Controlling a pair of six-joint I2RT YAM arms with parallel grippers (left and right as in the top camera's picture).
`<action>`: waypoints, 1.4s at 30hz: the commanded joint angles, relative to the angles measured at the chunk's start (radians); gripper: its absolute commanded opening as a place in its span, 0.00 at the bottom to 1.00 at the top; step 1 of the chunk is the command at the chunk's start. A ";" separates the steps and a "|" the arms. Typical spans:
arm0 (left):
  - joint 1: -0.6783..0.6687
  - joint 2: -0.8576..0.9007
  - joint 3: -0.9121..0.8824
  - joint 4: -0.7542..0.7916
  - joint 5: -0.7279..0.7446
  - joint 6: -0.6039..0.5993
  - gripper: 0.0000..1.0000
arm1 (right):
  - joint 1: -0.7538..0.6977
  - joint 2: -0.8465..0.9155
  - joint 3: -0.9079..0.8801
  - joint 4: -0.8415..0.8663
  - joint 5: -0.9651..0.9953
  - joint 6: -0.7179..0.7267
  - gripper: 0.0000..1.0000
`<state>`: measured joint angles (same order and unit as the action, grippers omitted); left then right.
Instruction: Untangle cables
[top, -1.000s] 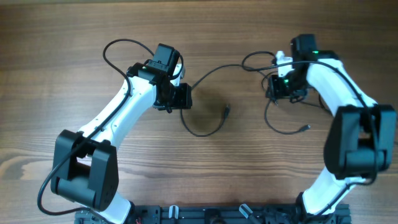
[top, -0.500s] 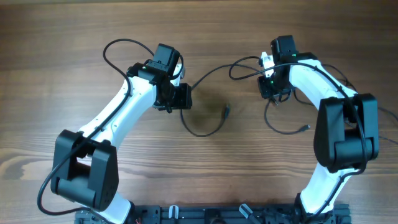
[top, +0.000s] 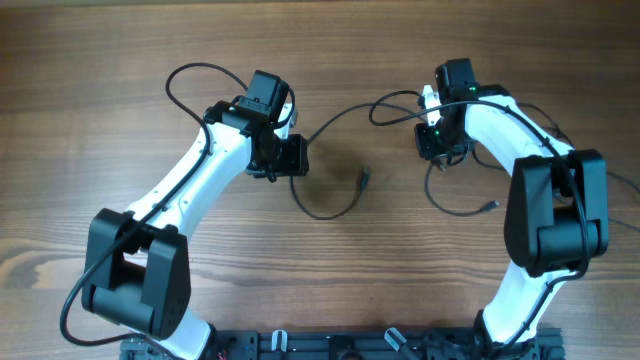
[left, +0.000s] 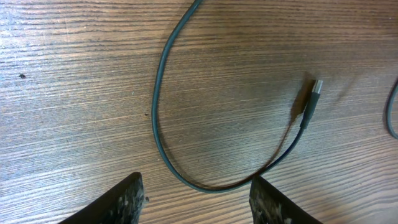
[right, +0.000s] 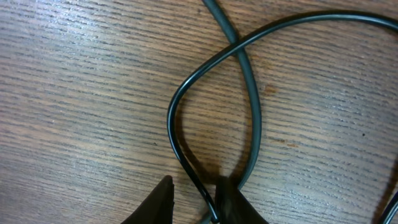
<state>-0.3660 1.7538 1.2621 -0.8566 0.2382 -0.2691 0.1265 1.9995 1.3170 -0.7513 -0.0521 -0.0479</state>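
The cables are thin and dark. One cable (top: 325, 213) loops across the table middle and ends in a plug (top: 365, 178). It also shows in the left wrist view (left: 157, 106) with its plug (left: 316, 87). My left gripper (top: 287, 155) (left: 202, 200) is open and empty, just short of that loop's bottom. My right gripper (top: 438, 140) (right: 198, 200) has its fingers close together on a black cable (right: 177, 93), where it crosses a greyer cable (right: 254, 124). Further loops (top: 440, 195) lie beside the right gripper and end in a plug (top: 490, 205).
Thicker black arm cables run by the left arm (top: 190, 75) and the right arm (top: 545, 115). The wooden table (top: 100, 150) has bare wood at the left, the front and the far side.
My right gripper moved left and turned a little, and the small cable loop by it shifted left with it. In the last half second my right gripper still moved slowly and was closing. The left arm stayed still.
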 joint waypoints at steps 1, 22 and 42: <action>-0.003 0.001 0.000 -0.001 0.016 -0.009 0.57 | 0.002 0.028 -0.021 0.004 -0.024 0.031 0.25; -0.003 0.001 0.000 -0.005 0.016 -0.009 0.56 | -0.401 -0.268 0.328 -0.284 0.179 0.258 0.04; -0.003 0.001 0.000 -0.005 -0.013 -0.008 0.57 | -0.457 -0.267 0.277 -0.458 -0.167 0.180 1.00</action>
<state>-0.3660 1.7538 1.2621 -0.8608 0.2379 -0.2691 -0.4255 1.7370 1.6028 -1.1797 -0.1864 0.2638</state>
